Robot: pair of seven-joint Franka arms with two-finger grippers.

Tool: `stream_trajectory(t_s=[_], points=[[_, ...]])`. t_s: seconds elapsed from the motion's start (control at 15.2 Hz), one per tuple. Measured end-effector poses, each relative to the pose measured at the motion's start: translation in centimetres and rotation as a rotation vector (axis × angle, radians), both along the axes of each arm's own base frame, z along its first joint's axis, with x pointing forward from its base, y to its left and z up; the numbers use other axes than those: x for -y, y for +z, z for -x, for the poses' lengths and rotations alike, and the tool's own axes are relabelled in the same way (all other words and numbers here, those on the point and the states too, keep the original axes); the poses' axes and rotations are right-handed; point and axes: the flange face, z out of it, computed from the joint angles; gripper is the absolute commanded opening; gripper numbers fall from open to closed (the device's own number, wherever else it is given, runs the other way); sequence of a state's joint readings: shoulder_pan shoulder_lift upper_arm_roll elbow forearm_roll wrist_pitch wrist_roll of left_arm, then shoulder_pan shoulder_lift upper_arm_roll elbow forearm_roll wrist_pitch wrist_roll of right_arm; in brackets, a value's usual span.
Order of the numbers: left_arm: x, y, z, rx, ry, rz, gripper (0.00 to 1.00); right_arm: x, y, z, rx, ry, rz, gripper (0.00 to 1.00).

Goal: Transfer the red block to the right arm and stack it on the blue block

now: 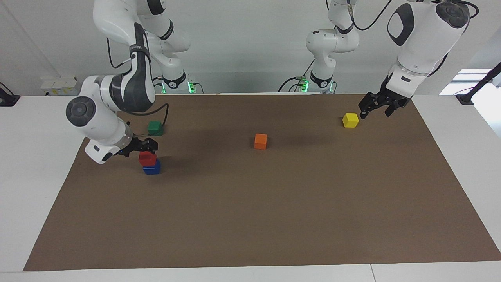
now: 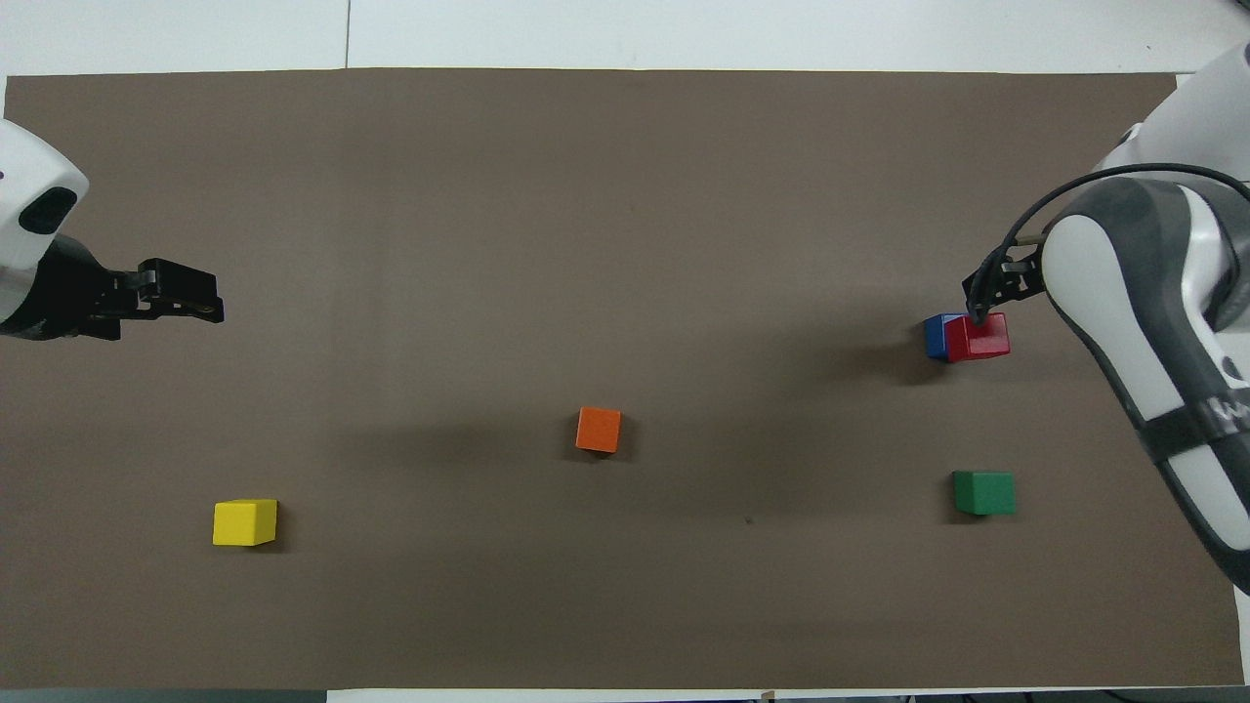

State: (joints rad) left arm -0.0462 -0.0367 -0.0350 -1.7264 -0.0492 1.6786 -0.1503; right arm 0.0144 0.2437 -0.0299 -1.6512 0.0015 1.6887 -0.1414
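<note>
My right claw (image 1: 145, 150) is above the red block (image 1: 147, 158), which sits on the blue block (image 1: 152, 167) at my right arm's end of the mat. The red sits a little off square, shifted toward my right on the blue, so the blue shows past one edge from overhead. My fingers are above the red block's top, but I cannot tell whether they grip it or have let go. I judge the stack is made or nearly so; the wrist points nearly straight down, probably so the block could be set down flat without knocking the blue.

My left claw (image 1: 379, 105) waits in the air by the yellow block (image 1: 350, 120), fingers spread, holding nothing. I take it its part is done.

The orange block (image 1: 260, 141) lies mid-mat and the green block (image 1: 155, 127) lies nearer to me than the stack, both well apart from it.

The mat (image 1: 250, 219) is plain brown, laid over a white table (image 1: 35, 168). A pale wall (image 1: 242, 47) stands at my back.
</note>
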Motion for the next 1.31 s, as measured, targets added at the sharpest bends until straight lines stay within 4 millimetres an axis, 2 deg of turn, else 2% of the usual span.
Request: stream_trajectory(t_s=[0.26, 0.39, 0.52, 0.66, 0.85, 1.05, 1.31], points=[[0.0, 0.0, 0.0, 0.000, 0.000, 0.000, 1.00, 0.8, 11.1, 3.0, 0.183, 0.114, 0.014, 1.00], [0.0, 0.0, 0.0, 0.000, 0.000, 0.000, 1.00, 1.1, 15.1, 4.9, 0.243, 0.121, 0.017, 1.00], [0.0, 0.0, 0.0, 0.000, 0.000, 0.000, 1.00, 1.1, 17.2, 6.7, 0.240, 0.118, 0.015, 1.00], [0.0, 0.0, 0.0, 0.000, 0.000, 0.000, 1.00, 1.4, 18.1, 8.2, 0.202, 0.112, 0.011, 1.00], [0.0, 0.0, 0.0, 0.000, 0.000, 0.000, 1.00, 3.0, 17.2, 9.4, 0.123, 0.077, 0.006, 1.00], [0.0, 0.0, 0.0, 0.000, 0.000, 0.000, 1.00, 4.0, 16.1, 9.6, 0.098, 0.036, 0.008, 1.00], [0.0, 0.0, 0.0, 0.000, 0.000, 0.000, 1.00, 3.8, 16.3, 9.2, 0.123, 0.002, 0.015, 1.00]])
